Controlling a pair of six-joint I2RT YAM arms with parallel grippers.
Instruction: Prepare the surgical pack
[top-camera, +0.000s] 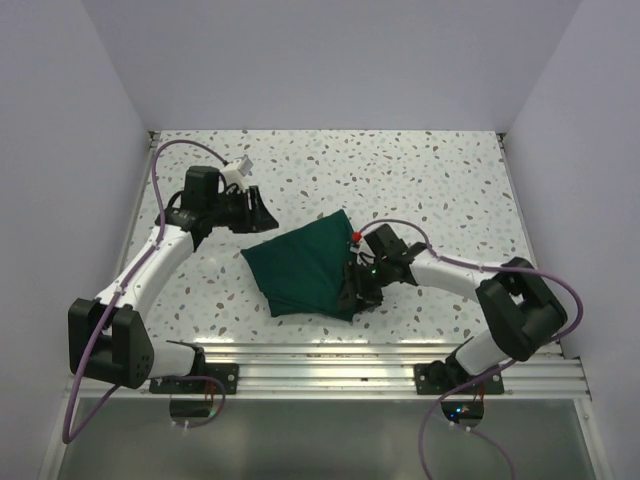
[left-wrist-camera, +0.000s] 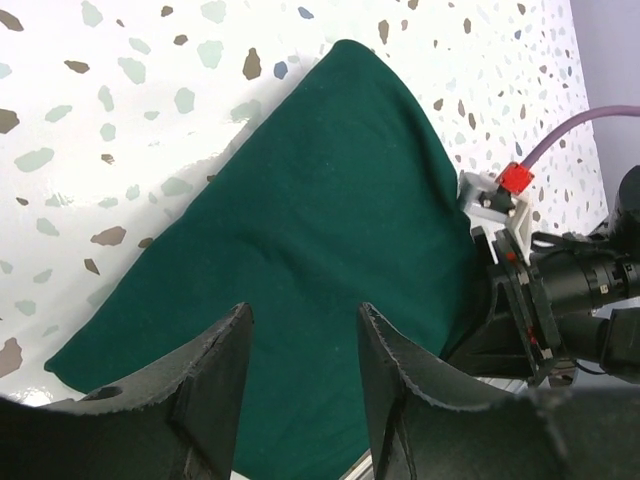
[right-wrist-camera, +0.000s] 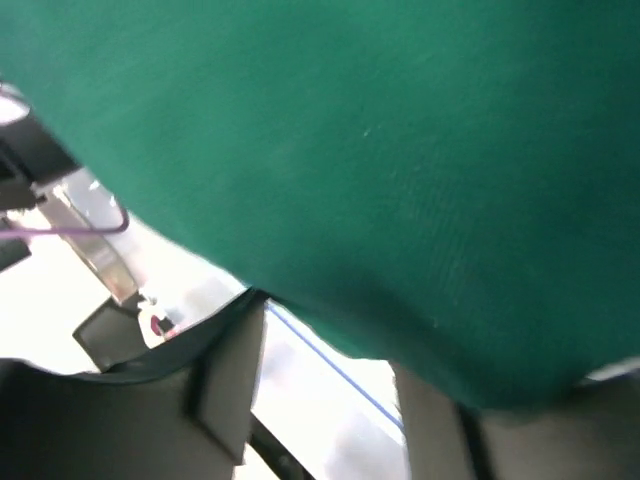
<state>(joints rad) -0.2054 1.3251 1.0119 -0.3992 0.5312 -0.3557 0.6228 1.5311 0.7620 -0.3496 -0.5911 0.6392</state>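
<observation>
The surgical pack shows only as a dark green cloth (top-camera: 305, 268), folded into a bundle at the middle of the table. No steel tray, scissors or gauze is in view. My left gripper (top-camera: 260, 220) is open just off the bundle's far left corner; in the left wrist view its fingers (left-wrist-camera: 300, 335) stand apart over the cloth (left-wrist-camera: 320, 200), holding nothing. My right gripper (top-camera: 358, 290) is at the bundle's right edge. In the right wrist view its jaws (right-wrist-camera: 330, 340) are apart, and the cloth (right-wrist-camera: 380, 150) lies across both fingertips.
The speckled white table (top-camera: 420, 180) is walled at the back and both sides. A metal rail (top-camera: 330, 355) runs along the near edge, close to the bundle. The right arm's wrist and purple cable (left-wrist-camera: 560, 140) lie right of the cloth.
</observation>
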